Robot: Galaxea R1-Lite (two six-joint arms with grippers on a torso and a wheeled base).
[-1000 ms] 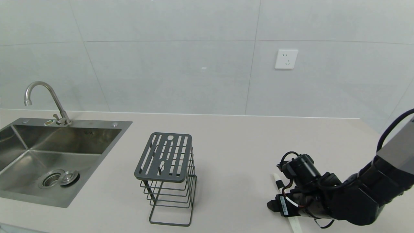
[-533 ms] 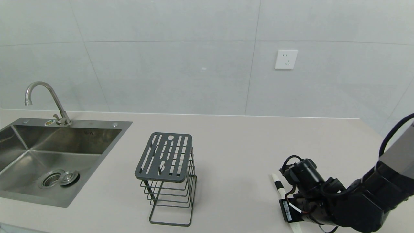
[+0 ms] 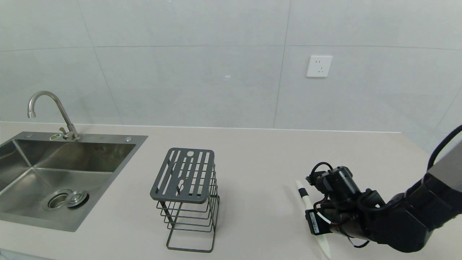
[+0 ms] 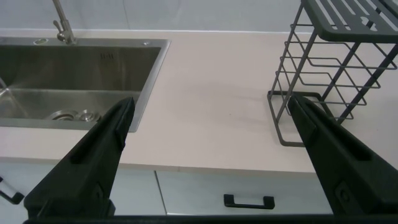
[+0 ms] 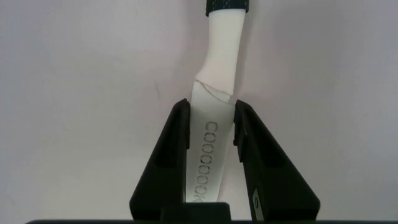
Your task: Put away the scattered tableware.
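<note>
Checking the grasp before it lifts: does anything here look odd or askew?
Yes: the right claw grips the white knife by its blade, just past the handle, so the black-banded handle sticks out free. Elsewhere nothing stands out: the rack stands upright beside the sink.

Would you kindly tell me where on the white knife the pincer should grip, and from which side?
Grip the white knife across its width, where blade meets handle, coming down from above. Its broad face is turned up with the counter close beneath, so only the narrow sides are free to pinch; the right pincer straddles it there now.
</note>
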